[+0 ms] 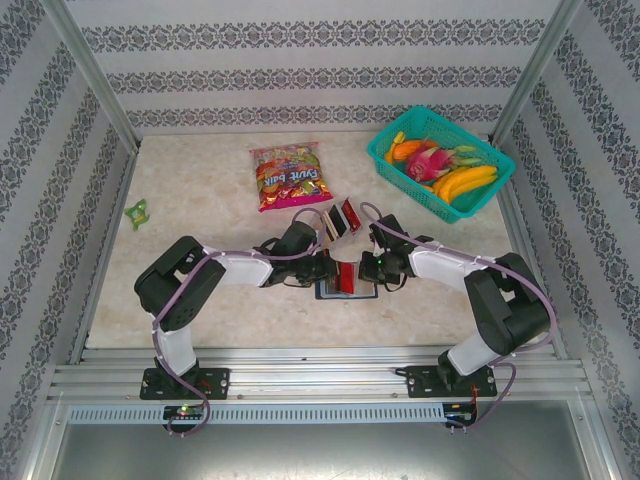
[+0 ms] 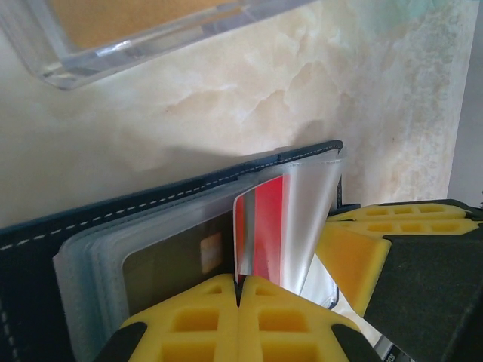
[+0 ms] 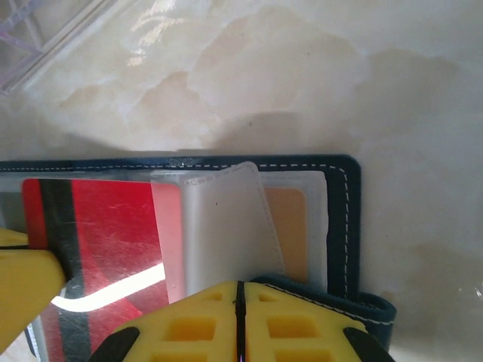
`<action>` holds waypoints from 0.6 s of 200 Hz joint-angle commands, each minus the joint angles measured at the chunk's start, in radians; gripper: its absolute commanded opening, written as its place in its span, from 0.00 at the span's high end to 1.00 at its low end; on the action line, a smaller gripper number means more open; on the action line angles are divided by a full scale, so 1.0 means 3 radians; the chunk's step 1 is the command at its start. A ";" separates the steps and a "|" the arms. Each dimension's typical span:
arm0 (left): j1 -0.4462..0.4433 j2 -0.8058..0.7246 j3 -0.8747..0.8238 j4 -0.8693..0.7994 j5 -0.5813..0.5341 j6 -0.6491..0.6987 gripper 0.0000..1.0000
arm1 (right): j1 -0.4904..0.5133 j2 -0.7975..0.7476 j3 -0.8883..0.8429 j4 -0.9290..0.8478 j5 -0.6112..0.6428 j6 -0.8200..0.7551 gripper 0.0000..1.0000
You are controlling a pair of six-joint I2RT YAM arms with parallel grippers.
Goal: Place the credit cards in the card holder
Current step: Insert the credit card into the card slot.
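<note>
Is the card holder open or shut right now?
Open. The card holder lies spread flat, its clear sleeves exposed and a red card against them.

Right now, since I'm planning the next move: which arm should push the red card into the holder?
Left. The left gripper is shut on the red card, which sits partly under a clear sleeve of the holder. The right gripper is part open at a sleeve's edge, not yet pinching it.
</note>
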 commanded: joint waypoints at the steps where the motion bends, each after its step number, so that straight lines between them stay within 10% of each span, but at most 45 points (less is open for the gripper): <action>1: -0.0060 0.0118 0.0051 -0.0047 0.0053 0.0088 1.00 | -0.0037 0.0195 -0.0135 -0.0207 0.0295 -0.0062 0.88; 120: -0.0085 0.0173 0.0040 0.0158 -0.0034 -0.0130 1.00 | -0.0357 -0.0308 -0.0253 -0.0397 0.0316 -0.0095 0.74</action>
